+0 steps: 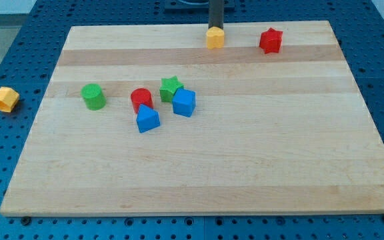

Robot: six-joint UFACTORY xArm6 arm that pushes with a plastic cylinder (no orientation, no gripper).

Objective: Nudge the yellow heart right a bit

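Note:
The yellow heart (215,38) lies near the top edge of the wooden board (199,173), a little right of centre. My tip (215,27) stands just above it in the view, at its top edge and seemingly touching it. The dark rod rises from there out of the view's top. A red star (271,41) lies to the right of the yellow heart, well apart from it.
A cluster sits left of centre: a green star (171,87), a blue cube (185,103), a red cylinder (141,100) and a blue triangular block (147,119). A green cylinder (93,97) stands further left. A yellow hexagonal block (6,99) lies off the board at the left.

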